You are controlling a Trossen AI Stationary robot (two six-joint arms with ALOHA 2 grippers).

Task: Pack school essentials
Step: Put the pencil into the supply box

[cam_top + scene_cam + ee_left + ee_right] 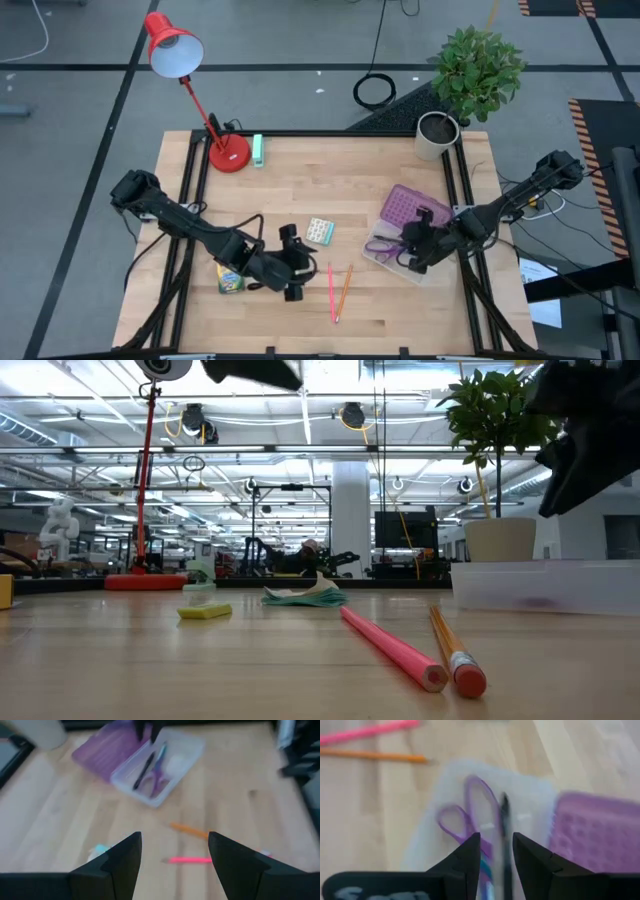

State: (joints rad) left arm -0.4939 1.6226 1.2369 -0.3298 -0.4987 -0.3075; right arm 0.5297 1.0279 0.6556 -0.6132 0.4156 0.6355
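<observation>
Your right end effector (412,262) hangs over the clear case (393,256) at the surface's four o'clock, fingers parted by a narrow gap and gripping nothing. In the right wrist view the purple-blue scissors (470,815) and the black pen (505,827) lie side by side inside the case, directly beyond the fingertips, so two essentials look packed. The purple lid (403,206) lies flat just beside the case at its twelve o'clock side.

Your left end effector (292,268) sits near six o'clock, fingers spread wide and empty, facing the pink pencil (330,291) and orange pencil (343,291), which rest close together on the wood, wider apart at the far ends and converging toward the front edge. Neither is packed. The yellow-green crayon box (231,280) lies beside the left arm toward seven o'clock, and the pale patterned square pack (320,232) sits near the centre; both also wait. By that count you are less than halfway.

From overhead the right arm covers much of the case, but you can still see the scissors in it. A pale shape beside the scissors in the left wrist view is too blurred to name. A small yellow piece (204,612) shows only in the low view. The red desk lamp (195,95) at eleven o'clock and the potted plant (470,85) at one o'clock stand well apart from the work.
</observation>
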